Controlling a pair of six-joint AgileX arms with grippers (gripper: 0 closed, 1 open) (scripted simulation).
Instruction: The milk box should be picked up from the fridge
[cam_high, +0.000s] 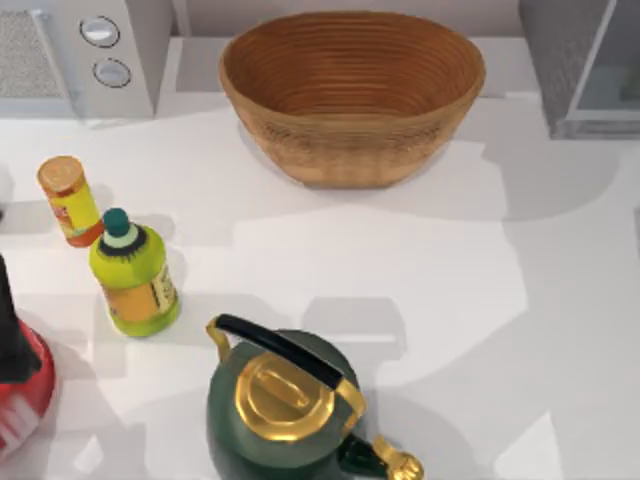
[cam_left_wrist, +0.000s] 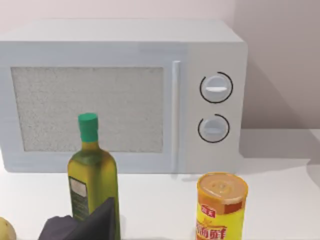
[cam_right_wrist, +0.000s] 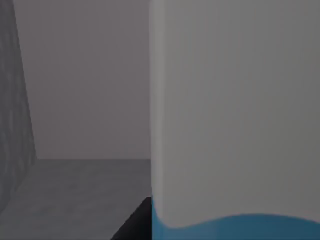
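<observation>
The fridge (cam_high: 580, 70) stands at the table's back right corner, a dark-grey cabinet with a pale glassy panel. In the right wrist view I look into its grey inside (cam_right_wrist: 75, 190). The milk box (cam_right_wrist: 235, 110) is very close there, white above and sky-blue lower down. A dark part of my right gripper (cam_right_wrist: 135, 225) shows right beside the carton's edge. My left gripper (cam_left_wrist: 82, 225) is parked at the table's left, facing the light-grey appliance.
A wicker basket (cam_high: 352, 95) sits at the back middle, and a light-grey appliance with two knobs (cam_high: 80, 55) at the back left. On the left stand a yellow can (cam_high: 70, 200), a yellow-green bottle (cam_high: 135, 275) and an olive-oil bottle (cam_left_wrist: 93, 175). A green kettle (cam_high: 285, 405) is at the front; a red object (cam_high: 20, 400) lies front left.
</observation>
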